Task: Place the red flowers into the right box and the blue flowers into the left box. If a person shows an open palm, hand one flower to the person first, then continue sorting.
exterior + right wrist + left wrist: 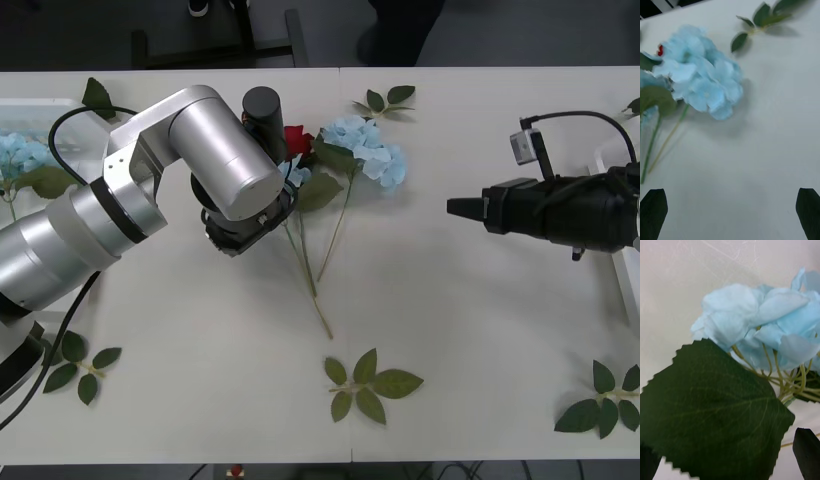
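Left gripper (pixel 730 461), jaws spread, crowds the blue hydrangea (pixel 365 150); its big leaf (pixel 711 412) or the red rose (pixel 295 140) could get pinched instead. Right gripper (pixel 730 213) is moving, open.

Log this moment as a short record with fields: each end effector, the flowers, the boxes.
left end effector: low over the flower pile at table centre, fingers open around a blue flower and its leaf
right end effector: open, in motion apart from the pile, facing it
red flower: in the pile, partly hidden by the left arm
left box: holds one blue flower
right box: contents out of view
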